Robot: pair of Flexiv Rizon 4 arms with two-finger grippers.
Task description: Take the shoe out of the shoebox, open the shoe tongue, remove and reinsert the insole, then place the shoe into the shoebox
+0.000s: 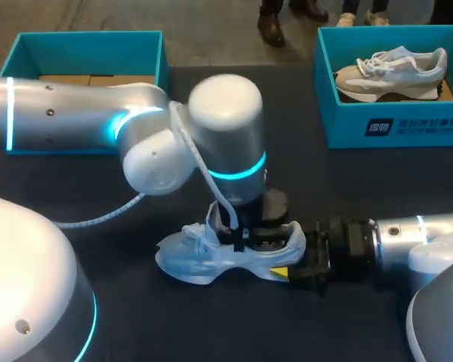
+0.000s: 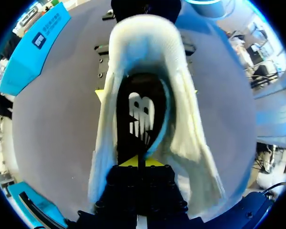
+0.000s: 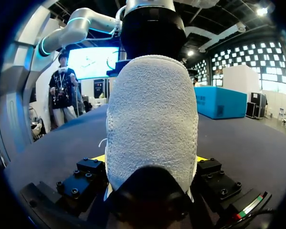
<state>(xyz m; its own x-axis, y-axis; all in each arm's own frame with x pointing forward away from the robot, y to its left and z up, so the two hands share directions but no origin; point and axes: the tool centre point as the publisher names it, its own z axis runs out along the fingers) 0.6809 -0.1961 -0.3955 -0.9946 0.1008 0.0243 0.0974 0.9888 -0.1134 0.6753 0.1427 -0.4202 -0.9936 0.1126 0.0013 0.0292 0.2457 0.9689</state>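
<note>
A white shoe (image 1: 189,256) lies on its sole in the middle of the dark table, toe to the left. My left gripper (image 1: 245,241) reaches straight down into its opening. In the left wrist view the yellow tips (image 2: 138,162) are pressed together on the near edge of the black insole (image 2: 140,114) inside the shoe (image 2: 190,124). My right gripper (image 1: 291,264) comes in low from the right and is shut on the heel. In the right wrist view the knitted heel (image 3: 152,109) fills the gap between the fingers of the right gripper (image 3: 150,160).
A blue shoebox (image 1: 392,124) at the back right holds a second, grey and white shoe (image 1: 392,72). Another blue box (image 1: 90,45) stands open at the back left, partly behind my left arm. Bare table lies in front of the shoe.
</note>
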